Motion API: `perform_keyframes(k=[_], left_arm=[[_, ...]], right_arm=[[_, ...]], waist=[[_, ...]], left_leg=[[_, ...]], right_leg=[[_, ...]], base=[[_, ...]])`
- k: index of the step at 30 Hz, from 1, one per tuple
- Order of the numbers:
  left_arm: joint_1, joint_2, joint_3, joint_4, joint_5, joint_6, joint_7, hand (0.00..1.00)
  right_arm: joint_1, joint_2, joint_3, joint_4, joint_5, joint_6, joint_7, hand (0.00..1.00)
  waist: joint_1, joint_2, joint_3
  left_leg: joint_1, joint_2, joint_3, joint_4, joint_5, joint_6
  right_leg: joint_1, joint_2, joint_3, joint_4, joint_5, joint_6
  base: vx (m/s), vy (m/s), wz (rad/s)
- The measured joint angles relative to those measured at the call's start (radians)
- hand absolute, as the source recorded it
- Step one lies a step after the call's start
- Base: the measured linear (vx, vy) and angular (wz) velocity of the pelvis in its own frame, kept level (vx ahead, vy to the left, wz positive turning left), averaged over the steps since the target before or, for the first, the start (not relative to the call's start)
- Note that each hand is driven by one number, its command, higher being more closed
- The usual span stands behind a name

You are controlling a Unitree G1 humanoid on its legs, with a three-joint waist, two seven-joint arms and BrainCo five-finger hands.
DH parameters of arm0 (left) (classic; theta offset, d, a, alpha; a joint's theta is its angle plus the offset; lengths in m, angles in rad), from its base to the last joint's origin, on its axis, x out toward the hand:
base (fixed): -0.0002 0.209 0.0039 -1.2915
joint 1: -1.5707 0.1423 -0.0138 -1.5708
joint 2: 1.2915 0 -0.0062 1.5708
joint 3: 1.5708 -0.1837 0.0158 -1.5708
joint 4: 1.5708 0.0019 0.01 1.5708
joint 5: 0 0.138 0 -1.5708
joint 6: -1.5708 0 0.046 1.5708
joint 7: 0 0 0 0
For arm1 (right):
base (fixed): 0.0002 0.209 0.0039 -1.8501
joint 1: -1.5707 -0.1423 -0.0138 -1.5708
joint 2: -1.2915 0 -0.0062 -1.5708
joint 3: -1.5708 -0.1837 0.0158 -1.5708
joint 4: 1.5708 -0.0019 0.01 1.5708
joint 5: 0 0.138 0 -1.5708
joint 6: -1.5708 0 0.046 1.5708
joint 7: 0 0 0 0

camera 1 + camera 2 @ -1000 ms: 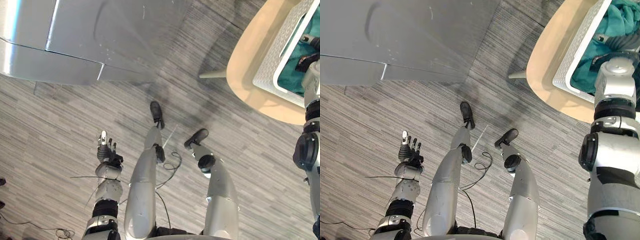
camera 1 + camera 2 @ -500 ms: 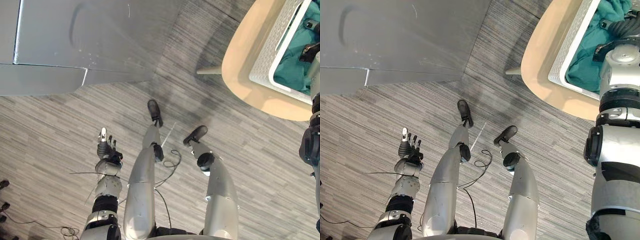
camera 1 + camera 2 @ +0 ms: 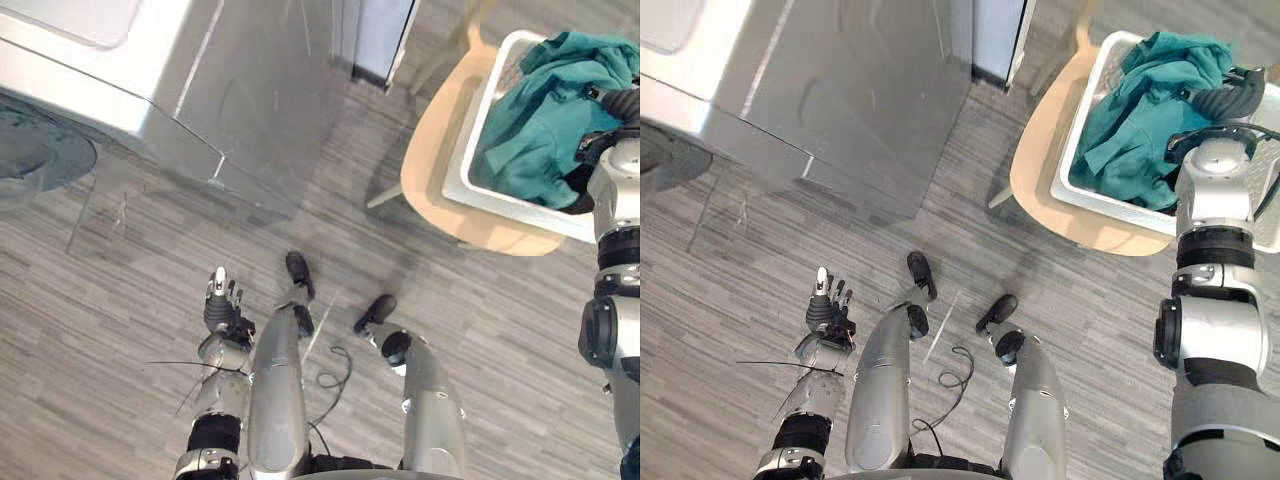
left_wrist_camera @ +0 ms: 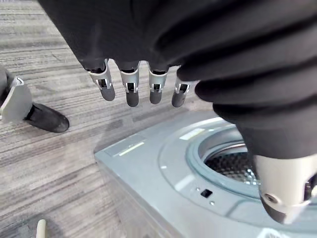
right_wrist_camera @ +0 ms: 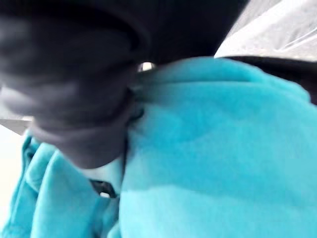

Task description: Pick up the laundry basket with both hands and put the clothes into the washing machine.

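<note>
At the upper right, on the wooden chair (image 3: 1035, 170), you have the white laundry basket (image 3: 500, 205) with the teal clothes (image 3: 1140, 110) heaped inside. Your right hand (image 3: 1225, 100) sits among those clothes, and it grips some of them. Your left hand (image 3: 220, 305) hangs low over the floor near the washing machine (image 3: 230, 90), fingers (image 4: 130, 89) straight and spread, holding nothing.
</note>
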Motion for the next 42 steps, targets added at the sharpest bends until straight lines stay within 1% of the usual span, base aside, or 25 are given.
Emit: perform_keyframes(k=[1,3,4,5,6,7,8,10,13,15,18,21,23,24,27,30,32,33,35,36,37,38,42], left_arm=[[0.021,0.001,-0.009,-0.001,0.008,0.001,-0.016,0.00],[0.052,0.008,-0.039,-0.024,0.009,0.003,-0.018,0.00],[0.060,0.009,-0.050,-0.034,0.009,0.006,-0.018,0.00],[0.071,0.007,-0.072,-0.036,0.012,0.013,-0.021,0.00],[0.079,0.003,-0.083,-0.036,0.017,0.022,-0.027,0.00],[0.194,0.013,-0.157,-0.091,0.045,0.039,-0.082,0.00],[0.198,0.019,-0.164,-0.091,0.045,0.044,-0.083,0.00],[0.199,0.025,-0.170,-0.091,0.046,0.046,-0.085,0.00],[0.201,0.033,-0.191,-0.100,0.046,0.049,-0.090,0.00],[0.202,0.037,-0.196,-0.112,0.045,0.048,-0.102,0.00],[0.200,0.040,-0.197,-0.117,0.044,0.048,-0.103,0.00],[0.200,0.040,-0.196,-0.119,0.044,0.048,-0.102,0.00],[0.200,0.040,-0.196,-0.120,0.044,0.047,-0.103,0.00],[0.201,0.040,-0.195,-0.121,0.043,0.047,-0.103,0.00],[0.199,0.040,-0.192,-0.130,0.041,0.041,-0.103,0.00],[0.196,0.040,-0.187,-0.130,0.038,0.041,-0.103,0.00],[0.191,0.040,-0.185,-0.129,0.032,0.040,-0.104,0.00],[0.183,0.039,-0.184,-0.128,0.031,0.040,-0.104,0.00],[0.169,0.038,-0.184,-0.126,0.030,0.038,-0.104,0.00],[0.162,0.037,-0.184,-0.125,0.027,0.034,-0.104,0.00],[0.156,0.036,-0.185,-0.124,0.024,0.034,-0.104,0.00],[0.147,0.030,-0.184,-0.123,0.021,0.030,-0.104,0.00],[0.108,0.026,-0.186,-0.091,0.005,0.025,-0.104,0.00]], right_arm=[[0.025,0.018,-0.001,-0.036,-0.009,-0.002,0.000,1.00],[0.077,0.033,-0.020,-0.103,-0.012,-0.001,0.001,1.00],[0.099,0.039,-0.037,-0.135,-0.012,0.000,0.001,1.00],[0.157,0.059,-0.073,-0.202,-0.017,0.000,0.000,1.00],[0.193,0.065,-0.078,-0.231,-0.027,0.000,0.000,1.00],[0.414,0.107,-0.109,-0.420,-0.090,-0.008,0.005,1.00],[0.427,0.119,-0.136,-0.422,-0.090,-0.013,0.005,1.00],[0.433,0.127,-0.156,-0.422,-0.090,-0.014,0.006,1.00],[0.443,0.127,-0.157,-0.422,-0.095,-0.014,0.012,1.00],[0.443,0.127,-0.147,-0.421,-0.115,-0.014,0.034,1.00],[0.442,0.126,-0.144,-0.403,-0.129,-0.023,0.035,1.00],[0.420,0.125,-0.146,-0.330,-0.128,-0.022,0.035,1.00],[0.403,0.094,-0.146,-0.283,-0.127,-0.022,0.037,1.00],[0.395,0.082,-0.146,-0.271,-0.127,-0.022,0.039,1.00],[0.305,0.000,-0.146,-0.164,-0.120,-0.023,0.050,1.00],[0.245,-0.052,-0.140,-0.087,-0.122,-0.023,0.056,1.00],[0.217,-0.087,-0.104,-0.040,-0.135,-0.023,0.074,1.00],[0.196,-0.106,-0.058,-0.003,-0.172,-0.023,0.081,1.00],[0.155,-0.114,-0.007,0.036,-0.204,-0.024,0.093,1.00],[0.125,-0.116,0.032,0.064,-0.210,-0.025,0.097,1.00],[0.115,-0.122,0.048,0.076,-0.210,-0.026,0.097,1.00],[0.096,-0.138,0.080,0.102,-0.211,-0.030,0.098,0.00],[0.059,-0.174,0.156,0.178,-0.216,-0.043,0.103,0.00]], waist=[[-0.007,-0.008,-0.009],[-0.004,-0.025,-0.030],[-0.004,-0.028,-0.031],[-0.006,-0.031,-0.029],[-0.007,-0.031,-0.030],[-0.008,-0.073,-0.140],[-0.009,-0.086,-0.156],[-0.010,-0.090,-0.161],[-0.009,-0.090,-0.161],[-0.008,-0.089,-0.161],[-0.011,-0.088,-0.160],[-0.013,-0.085,-0.158],[-0.011,-0.069,-0.148],[-0.011,-0.066,-0.146],[-0.012,-0.040,-0.125],[-0.011,-0.035,-0.097],[-0.016,-0.035,-0.075],[-0.020,-0.036,-0.064],[-0.027,-0.034,-0.061],[-0.036,-0.034,-0.059],[-0.037,-0.033,-0.054],[-0.035,-0.033,-0.052],[-0.035,-0.029,-0.034]], left_leg=[[0.024,-0.008,0.001,-0.015,-0.001,0.000],[0.040,-0.011,0.008,-0.035,0.001,-0.002],[0.050,-0.014,0.010,-0.043,0.003,-0.004],[0.099,-0.030,0.018,-0.066,0.006,-0.008],[0.131,-0.038,0.026,-0.081,0.006,-0.008],[0.241,-0.086,0.048,-0.174,0.012,-0.016],[0.253,-0.099,0.051,-0.190,0.017,-0.018],[0.265,-0.106,0.052,-0.202,0.030,-0.012],[0.280,-0.112,0.054,-0.195,0.031,-0.011],[0.264,-0.109,0.054,-0.170,0.024,-0.003],[0.228,-0.108,0.054,-0.166,0.023,-0.002],[0.187,-0.106,0.055,-0.167,0.021,-0.005],[0.159,-0.105,0.055,-0.167,0.021,-0.006],[0.150,-0.105,0.055,-0.167,0.021,-0.006],[0.110,-0.106,0.063,-0.172,0.026,-0.004],[0.096,-0.107,0.079,-0.182,0.036,0.003],[0.092,-0.106,0.085,-0.182,0.041,0.009],[0.088,-0.103,0.097,-0.180,0.041,0.009],[0.078,-0.098,0.110,-0.176,0.041,0.010],[0.072,-0.094,0.116,-0.171,0.040,0.011],[0.073,-0.092,0.121,-0.169,0.039,0.012],[0.069,-0.084,0.134,-0.168,0.039,0.012],[0.062,-0.063,0.148,-0.167,0.038,0.011]], right_leg=[[0.016,-0.002,0.005,-0.001,-0.007,0.010],[0.024,-0.003,0.008,-0.002,-0.008,0.012],[0.033,-0.005,0.007,-0.002,-0.010,0.016],[0.072,-0.018,0.000,-0.004,-0.014,0.021],[0.100,-0.025,-0.005,-0.007,-0.017,0.026],[0.184,-0.044,-0.005,-0.048,-0.021,0.047],[0.187,-0.052,-0.005,-0.049,-0.021,0.048],[0.197,-0.057,-0.005,-0.051,-0.016,0.047],[0.211,-0.065,-0.005,-0.047,-0.014,0.047],[0.201,-0.070,0.000,-0.037,-0.015,0.047],[0.159,-0.072,0.008,-0.028,-0.015,0.047],[0.113,-0.071,0.010,-0.022,-0.015,0.046],[0.086,-0.072,0.008,-0.020,-0.014,0.046],[0.077,-0.073,0.009,-0.019,-0.014,0.045],[0.029,-0.075,0.014,-0.016,-0.006,0.043],[-0.001,-0.078,0.025,-0.009,0.003,0.032],[-0.011,-0.079,0.032,-0.006,0.005,0.029],[-0.020,-0.078,0.039,-0.007,0.006,0.028],[-0.038,-0.075,0.049,-0.009,0.009,0.024],[-0.047,-0.071,0.057,-0.012,0.012,0.022],[-0.048,-0.069,0.062,-0.015,0.014,0.020],[-0.060,-0.063,0.071,-0.023,0.019,0.017],[-0.069,-0.036,0.084,-0.045,0.027,0.015]], base=[[-0.02,-0.005,0.04],[0.00,0.000,0.00],[0.01,-0.017,0.18],[0.03,-0.004,0.24],[0.18,-0.015,0.41],[0.22,-0.020,0.31],[0.23,-0.028,0.24],[0.10,-0.027,0.06],[0.08,-0.034,0.04],[0.04,-0.035,-0.03],[0.00,-0.020,-0.06],[0.00,-0.007,-0.02],[0.00,0.000,0.00],[0.00,0.000,0.00],[0.01,-0.009,-0.05],[0.04,-0.016,-0.11],[0.06,-0.033,-0.09],[0.05,-0.029,-0.09],[0.06,-0.041,-0.20],[0.06,-0.046,-0.23],[0.05,-0.051,-0.26],[0.04,-0.046,-0.24],[0.03,-0.084,-0.20]])
